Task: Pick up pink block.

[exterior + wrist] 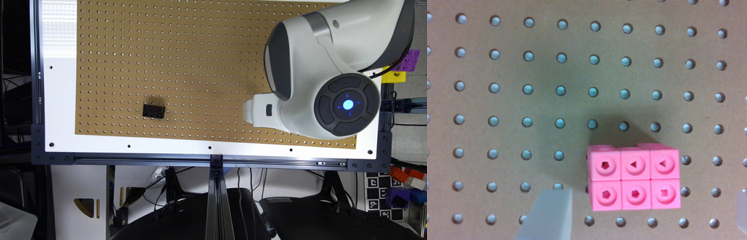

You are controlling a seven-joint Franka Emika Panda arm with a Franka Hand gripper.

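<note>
Wrist view, pink block [634, 176], six angular holes, flat on pegboard [527, 75]

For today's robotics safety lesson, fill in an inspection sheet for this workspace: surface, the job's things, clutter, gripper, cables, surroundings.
Surface: brown pegboard on a white table with a dark metal frame.
Job's things: pink block lies flat on the pegboard, six holes up, between the fingertips in the wrist view.
Clutter: black brick alone on the pegboard toward the exterior view's left.
Gripper: gripper open, one finger beside the block and not touching it; the other barely shows at the picture's edge.
Cables: dark cables hang under the table; one runs by the arm near the purple block.
Surroundings: purple and yellow blocks off the board's edge, more coloured blocks and a checker marker below.
</note>
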